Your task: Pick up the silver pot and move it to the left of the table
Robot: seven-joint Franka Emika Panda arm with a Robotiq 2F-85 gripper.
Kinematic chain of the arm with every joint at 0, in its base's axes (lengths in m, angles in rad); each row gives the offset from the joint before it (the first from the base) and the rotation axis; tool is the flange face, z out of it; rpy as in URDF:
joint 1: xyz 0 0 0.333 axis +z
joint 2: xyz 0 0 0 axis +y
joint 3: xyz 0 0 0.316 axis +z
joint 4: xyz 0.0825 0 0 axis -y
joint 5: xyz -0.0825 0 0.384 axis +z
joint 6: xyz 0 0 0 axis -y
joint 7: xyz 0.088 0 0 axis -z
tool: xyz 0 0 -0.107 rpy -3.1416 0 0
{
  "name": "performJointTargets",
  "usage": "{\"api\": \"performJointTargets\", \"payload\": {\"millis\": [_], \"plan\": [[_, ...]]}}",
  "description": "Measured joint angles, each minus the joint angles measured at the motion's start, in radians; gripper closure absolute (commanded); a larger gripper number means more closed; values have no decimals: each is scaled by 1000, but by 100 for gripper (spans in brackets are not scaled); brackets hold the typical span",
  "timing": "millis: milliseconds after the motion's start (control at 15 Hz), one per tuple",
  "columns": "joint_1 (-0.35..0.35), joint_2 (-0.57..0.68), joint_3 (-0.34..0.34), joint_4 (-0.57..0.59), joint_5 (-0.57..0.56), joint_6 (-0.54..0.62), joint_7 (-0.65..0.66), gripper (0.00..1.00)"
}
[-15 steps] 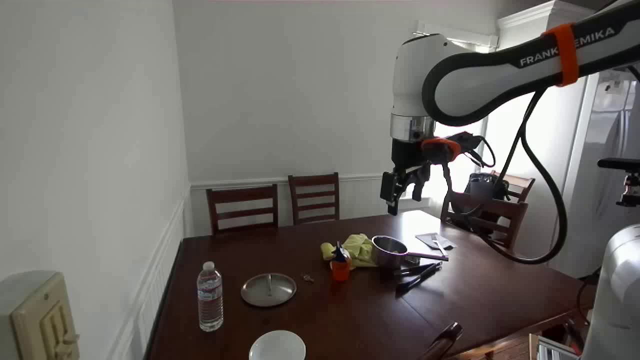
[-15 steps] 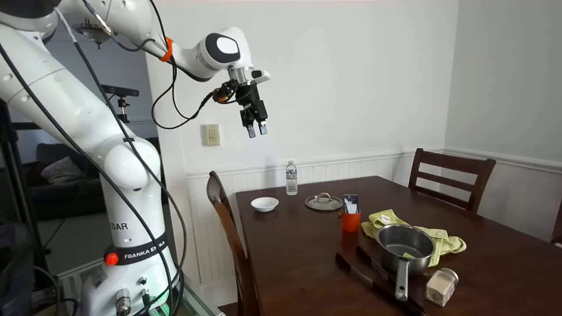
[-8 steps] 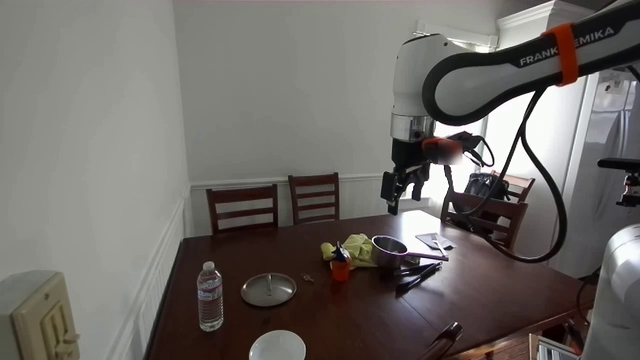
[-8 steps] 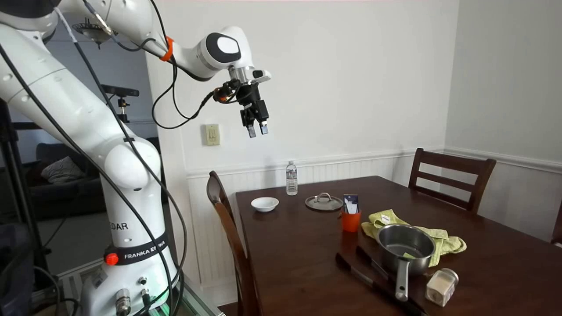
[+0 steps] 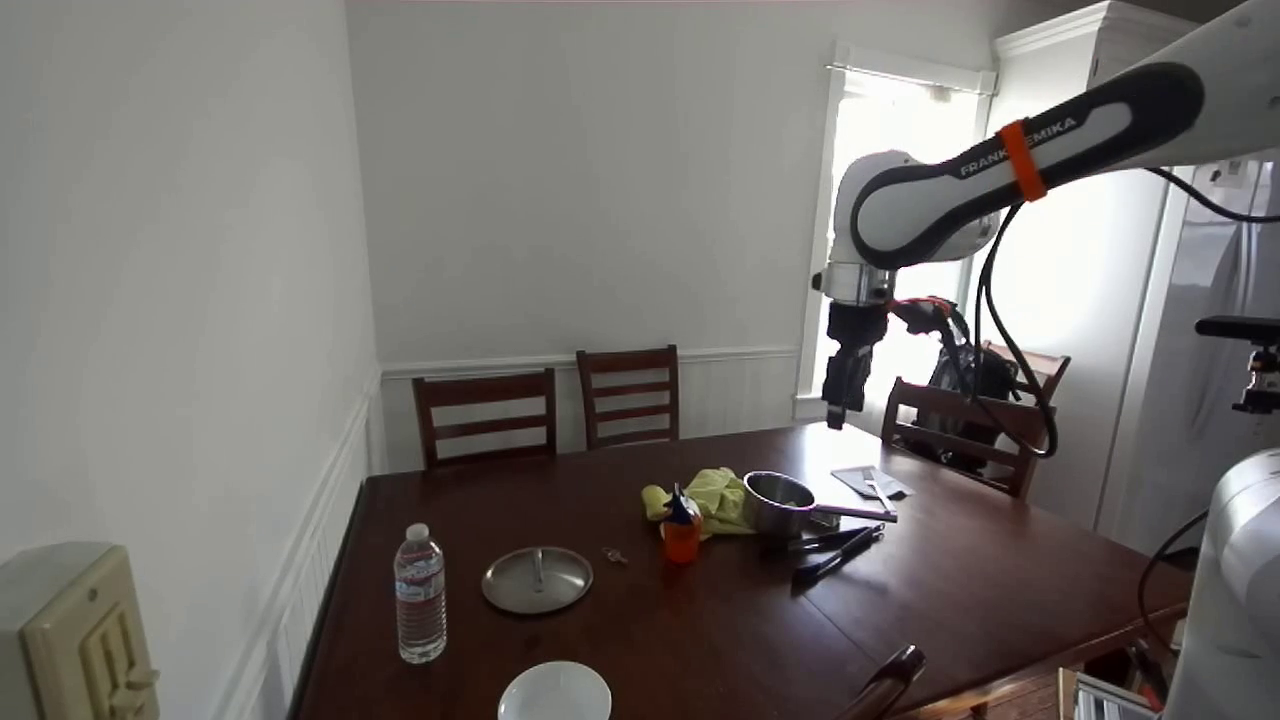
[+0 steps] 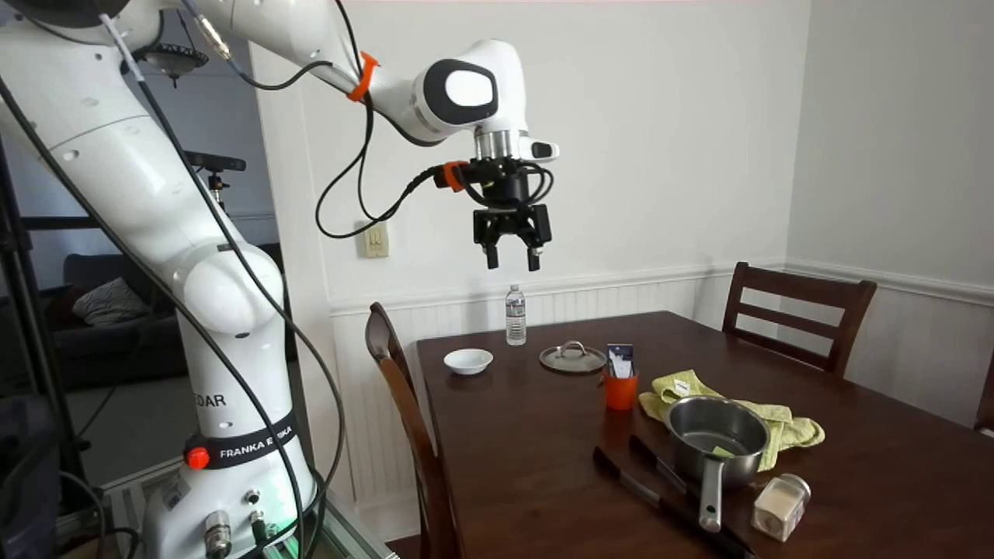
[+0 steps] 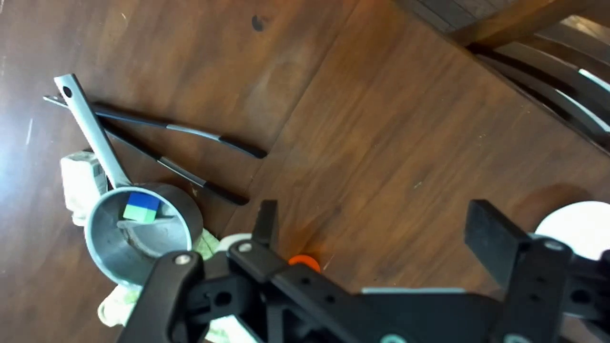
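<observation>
The silver pot, a small grey saucepan with a long handle, stands upright on the dark brown table. It also shows in an exterior view and at the left in the wrist view. A blue and green piece lies inside it. My gripper is open and empty, high above the table and away from the pot. In the wrist view, the open fingers have mostly tabletop between them, with the pot to their left. The gripper also shows in an exterior view.
Black tongs, a glass shaker and a yellow-green cloth lie close around the pot. An orange cup, a silver lid, a white bowl and a water bottle stand farther off. Chairs line the edges.
The arm has moved and the gripper has turned about its axis, shifting right and lower in an exterior view, with both fingers now seen spread. The pot and other objects have not moved.
</observation>
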Motion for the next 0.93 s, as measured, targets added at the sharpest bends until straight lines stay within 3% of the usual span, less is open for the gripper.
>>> {"api": "performJointTargets", "payload": {"millis": [133, 333, 600, 933], "plan": [[-28, 92, -83, 44, 5, 0, -86, 0], [-79, 261, -153, 152, 21, 0, -106, 0], [-153, 478, -173, 320, 62, -2, -43, 0], [-160, 528, -166, 365, 53, 17, -21, 0]]}}
